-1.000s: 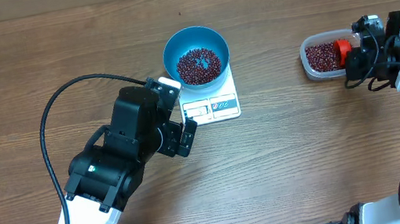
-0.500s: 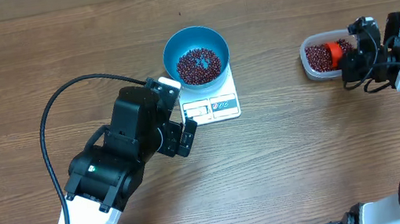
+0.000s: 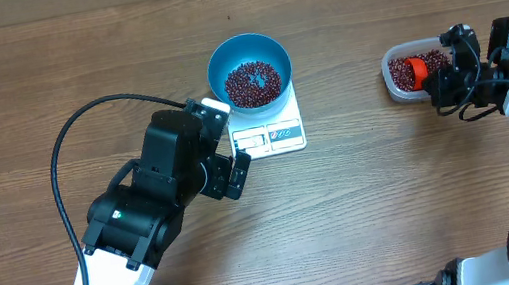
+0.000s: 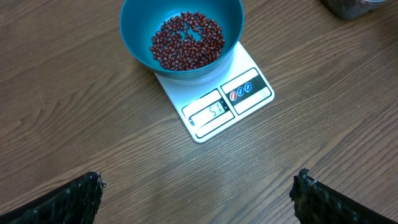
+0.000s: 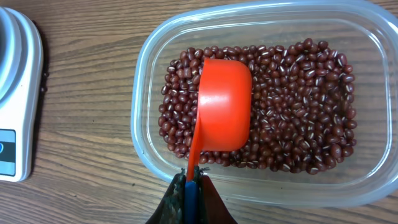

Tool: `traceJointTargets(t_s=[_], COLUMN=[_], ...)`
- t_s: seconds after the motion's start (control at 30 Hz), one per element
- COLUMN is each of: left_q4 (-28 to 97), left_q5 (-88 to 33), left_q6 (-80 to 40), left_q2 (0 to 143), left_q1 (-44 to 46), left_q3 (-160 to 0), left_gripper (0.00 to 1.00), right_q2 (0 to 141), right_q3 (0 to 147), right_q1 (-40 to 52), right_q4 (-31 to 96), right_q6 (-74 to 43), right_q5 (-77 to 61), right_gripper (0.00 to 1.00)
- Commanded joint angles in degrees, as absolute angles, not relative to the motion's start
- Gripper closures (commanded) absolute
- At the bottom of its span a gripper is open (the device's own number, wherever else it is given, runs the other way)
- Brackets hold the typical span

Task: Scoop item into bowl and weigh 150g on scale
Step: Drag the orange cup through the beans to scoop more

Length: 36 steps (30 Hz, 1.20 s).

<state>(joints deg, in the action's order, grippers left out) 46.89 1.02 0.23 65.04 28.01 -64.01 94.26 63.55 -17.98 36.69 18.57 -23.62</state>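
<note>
Our right gripper [image 5: 189,182] pinches the orange scoop [image 5: 225,102] by its handle, the cup over beans [image 5: 298,106] in the clear tub [image 5: 142,81]. Our left gripper [image 4: 199,199] hangs wide open above the brown wooden table [image 3: 393,192], near the blue bowl [image 4: 134,25] of beans, which sits on the white scale [image 4: 249,93].

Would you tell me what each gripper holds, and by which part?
Right gripper pinches the orange scoop by its handle's end; left gripper is open, empty.
</note>
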Motion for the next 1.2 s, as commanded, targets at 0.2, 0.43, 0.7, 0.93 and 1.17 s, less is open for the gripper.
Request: traceJointTargets(t_s=[0.2, 0.43, 0.7, 0.93, 1.17], left_q4=[46.7, 46.7, 46.7, 46.7, 46.7], left_q5=[0.2, 0.2, 0.2, 0.2, 0.2], left_q6=[1.1, 1.1, 1.1, 1.1, 1.1], left_q2=[64.5, 64.5, 64.5, 64.5, 64.5], left_q1=[27.7, 27.7, 27.7, 27.7, 27.7], left_q3=[-64.8, -64.8, -64.8, -64.8, -64.8], left_gripper=[0.0, 0.0, 0.0, 0.0, 0.0], right_q2=[99.0, 100.5, 100.5, 100.6, 103.7], right_q3=[63.3, 63.3, 63.3, 63.3, 63.3], right_q1=[-18.0, -18.1, -18.2, -20.9, -24.5], right_q4=[34.8, 31.5, 31.4, 30.7, 30.9], right_q6=[10.0, 6.0, 5.7, 5.5, 5.5], right_q5=[-27.0, -32.8, -33.4, -38.1, -47.6], right_gripper=[0.96, 0.96, 0.96, 0.96, 0.96])
